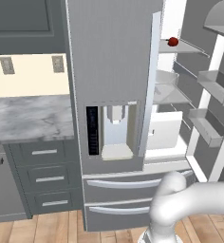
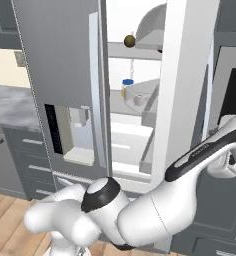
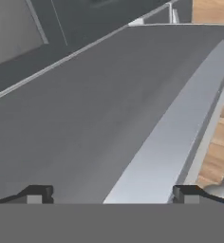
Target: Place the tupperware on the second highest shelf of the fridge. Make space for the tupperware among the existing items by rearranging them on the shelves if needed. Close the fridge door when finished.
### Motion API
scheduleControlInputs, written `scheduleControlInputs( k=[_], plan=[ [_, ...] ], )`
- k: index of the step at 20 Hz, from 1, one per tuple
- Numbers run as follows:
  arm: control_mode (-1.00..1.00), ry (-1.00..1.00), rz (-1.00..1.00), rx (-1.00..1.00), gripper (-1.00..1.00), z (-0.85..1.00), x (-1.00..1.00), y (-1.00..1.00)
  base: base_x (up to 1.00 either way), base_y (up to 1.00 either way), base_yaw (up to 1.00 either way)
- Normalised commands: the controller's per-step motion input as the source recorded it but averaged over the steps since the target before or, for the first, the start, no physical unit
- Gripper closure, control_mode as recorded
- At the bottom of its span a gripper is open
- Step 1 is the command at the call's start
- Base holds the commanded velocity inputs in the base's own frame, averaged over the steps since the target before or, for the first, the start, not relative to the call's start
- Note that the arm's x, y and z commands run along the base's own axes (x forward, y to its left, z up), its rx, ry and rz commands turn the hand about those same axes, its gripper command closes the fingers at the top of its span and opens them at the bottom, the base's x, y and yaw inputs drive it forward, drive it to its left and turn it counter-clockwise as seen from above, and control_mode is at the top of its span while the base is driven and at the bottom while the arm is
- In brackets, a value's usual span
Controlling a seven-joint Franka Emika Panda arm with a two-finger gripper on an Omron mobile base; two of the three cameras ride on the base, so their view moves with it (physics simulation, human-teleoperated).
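White arm segments (image 2: 140, 210) are seen nearest the camera, across the bottom of the right base view, and at the lower right of the left base view. The fridge (image 1: 111, 71) is recorded at the centre of the left base view, its left door shut and its right door swung open at the right edge. A dispenser panel (image 1: 115, 130) is set in the shut door, just left of a long pale handle (image 1: 149, 85). Two drawer fronts (image 1: 118, 194) are noted below it. A marble counter (image 1: 31, 116) is seen at mid left, over dark grey cabinets (image 1: 42, 178). Door bins (image 1: 213, 85) are stacked along the right of that view. Pale shelves (image 1: 171, 92) are visible in the opening, right of the handle.

A red fruit (image 1: 173, 42) is seen on a shelf at the upper right of the left base view. In the right base view, a brown round fruit (image 2: 129, 40) sits at top centre, with a blue-lidded yellow jar (image 2: 127, 87) below it. The tupperware cannot be located.

The gripper (image 3: 111, 194) is seen at the bottom of the hand view, jaws spread wide and holding nothing, over a dark grey panel (image 3: 85, 109) with a pale strip (image 3: 175, 128) running toward the upper right.
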Motion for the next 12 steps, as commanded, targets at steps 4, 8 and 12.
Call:
scheduleControlInputs(
  k=[4, 8, 12],
  plan=[
    [-1.0, 0.02, 0.25, -0.15, -1.0, -0.61, 0.6, 1.0, 0.0, 0.0, 0.0],
    [-1.0, -0.18, 0.2, -0.18, -1.0, -0.56, 0.39, 1.0, 0.0, 0.0, 0.0],
    [-1.0, -0.59, 0.04, -0.3, -1.0, -0.41, 0.02, 1.0, 0.0, 0.0, 0.0]
  ],
)
